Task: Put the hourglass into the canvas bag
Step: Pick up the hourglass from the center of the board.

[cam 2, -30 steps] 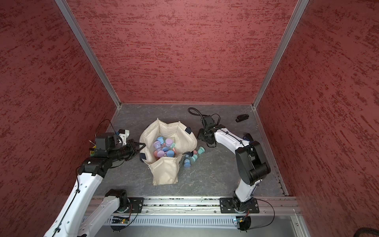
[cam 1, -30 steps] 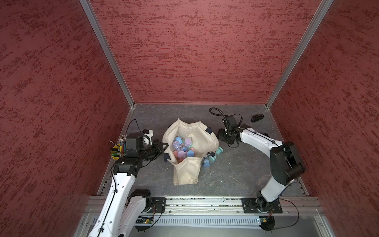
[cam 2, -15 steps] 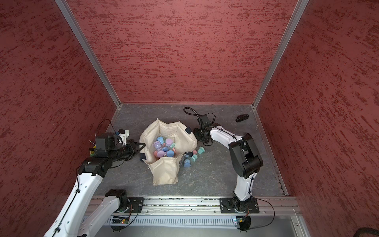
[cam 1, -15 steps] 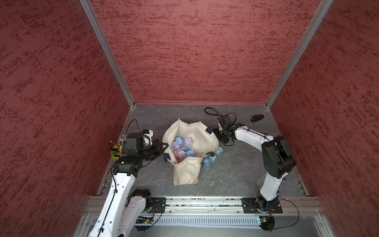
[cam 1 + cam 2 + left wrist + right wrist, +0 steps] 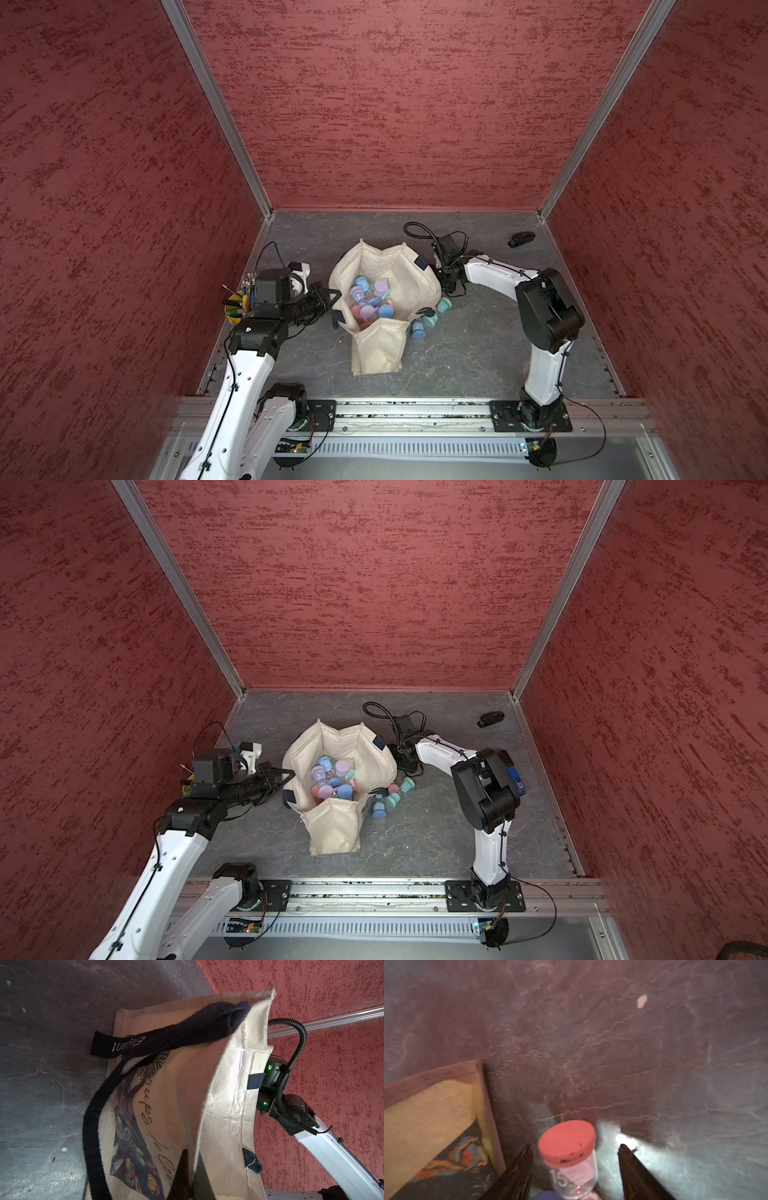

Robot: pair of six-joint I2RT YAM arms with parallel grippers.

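Pink-capped hourglass [image 5: 568,1145] — right wrist view and top right view

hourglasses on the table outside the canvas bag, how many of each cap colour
teal-capped hourglasses: 2
blue-capped hourglass: 1
pink-capped hourglass: 1
total: 4 that show clearly

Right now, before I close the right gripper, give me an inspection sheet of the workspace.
Surface: grey marbled tabletop.
Job's things: canvas bag open, hourglasses piled inside; loose hourglasses lie beside it.
Clutter: yellow tool cup; small black object at the far edge.
Grippers: left gripper shut on the bag's rim; right gripper open astride a pink-capped hourglass.
Cables: ribbed black cable loops off the right wrist.
Surroundings: red textured walls, aluminium posts.
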